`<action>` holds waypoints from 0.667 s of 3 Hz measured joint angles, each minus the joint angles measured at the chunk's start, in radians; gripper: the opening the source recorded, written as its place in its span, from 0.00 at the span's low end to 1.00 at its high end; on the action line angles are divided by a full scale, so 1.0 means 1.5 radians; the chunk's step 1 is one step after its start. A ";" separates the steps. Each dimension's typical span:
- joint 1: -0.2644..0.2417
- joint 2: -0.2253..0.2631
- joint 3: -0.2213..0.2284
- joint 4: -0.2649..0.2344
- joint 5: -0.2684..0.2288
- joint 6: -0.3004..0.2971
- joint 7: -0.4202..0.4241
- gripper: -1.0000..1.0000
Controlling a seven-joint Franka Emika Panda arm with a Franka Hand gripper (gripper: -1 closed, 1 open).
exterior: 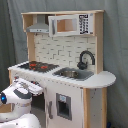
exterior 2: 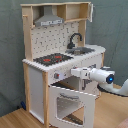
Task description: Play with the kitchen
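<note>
The kitchen [exterior: 95, 80] is a tall toy of light wood and white panels, seen in both exterior views. It carries a black-red hob [exterior: 37, 65], a black faucet [exterior: 85, 59] over a sink, and a grey hood [exterior: 39, 26]. In the second exterior view the windowed oven door [exterior 2: 70, 104] hangs open, swung outward to the side. My white arm comes in from the second exterior view's right. My gripper [exterior 2: 74, 73] is at the front panel just under the hob [exterior 2: 52, 59], above the open door. In the first exterior view the gripper [exterior: 36, 86] lies at the same panel.
A grey curtain [exterior: 10, 30] hangs behind the kitchen. A wooden floor [exterior 2: 15, 117] lies in front of it. A white lower door with a grey dispenser panel [exterior: 62, 105] sits under the sink. The arm's body [exterior: 15, 97] fills the first exterior view's lower left.
</note>
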 joint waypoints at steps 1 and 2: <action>0.000 0.000 0.000 0.000 0.000 0.000 0.068 0.00; 0.000 0.000 0.000 0.000 0.000 0.000 0.141 0.00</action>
